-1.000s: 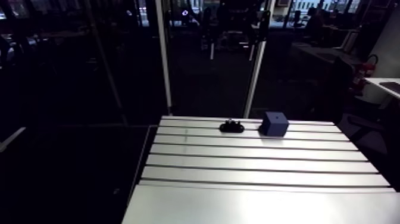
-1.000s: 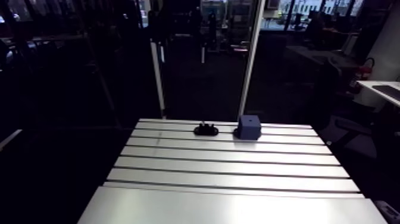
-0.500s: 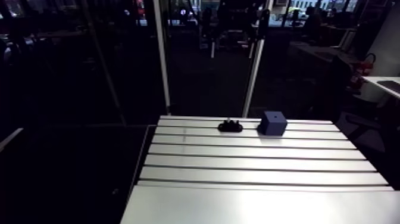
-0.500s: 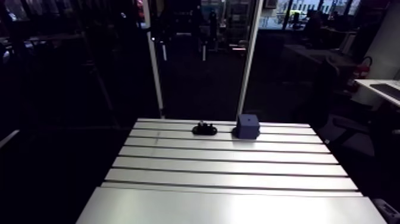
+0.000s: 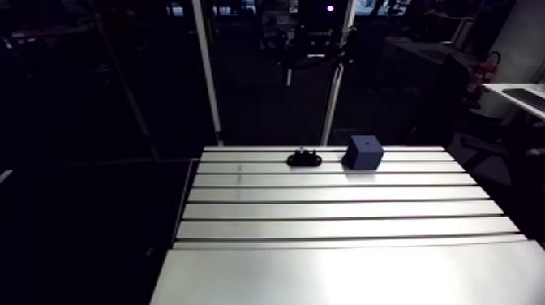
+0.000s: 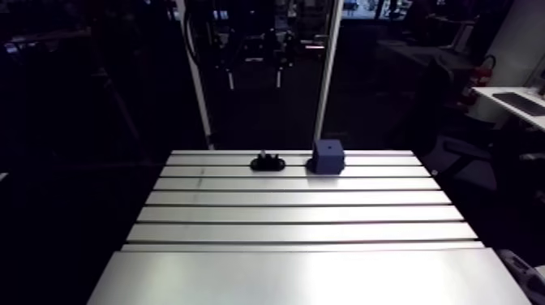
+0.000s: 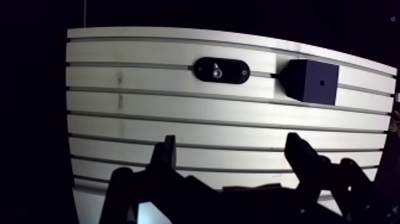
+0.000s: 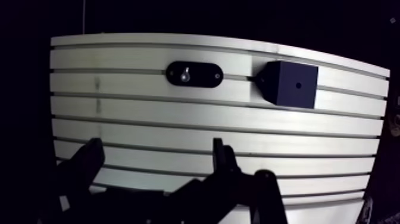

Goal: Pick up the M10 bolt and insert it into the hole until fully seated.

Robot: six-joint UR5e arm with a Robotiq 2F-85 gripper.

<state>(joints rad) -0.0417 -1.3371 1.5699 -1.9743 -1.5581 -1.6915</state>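
Note:
Far ahead of my gripper, near the table's back edge, a black oval holder (image 7: pixel 235 71) lies flat, and a small shiny bolt (image 7: pixel 216 72) stands in it. Beside the holder sits a dark blue cube (image 7: pixel 312 81) with a small round hole (image 7: pixel 321 83) in its upper face. The arm view shows the same holder (image 5: pixel 304 159) and cube (image 5: pixel 365 152) side by side. My gripper (image 7: pixel 232 146) is open in the wrist view, high over the near part of the table. Nothing is between its two dark fingers (image 7: pixel 167 152).
The slotted aluminium table (image 5: pixel 341 207) has several grooves running across it. Its edges drop off into darkness on the holder's side and behind the two objects. A smooth plate (image 5: pixel 349 272) forms the near part of the table.
The whole arm view has shifted and tilted down a little, so the camera has moved. The holder, bolt and cube have kept their places on the table.

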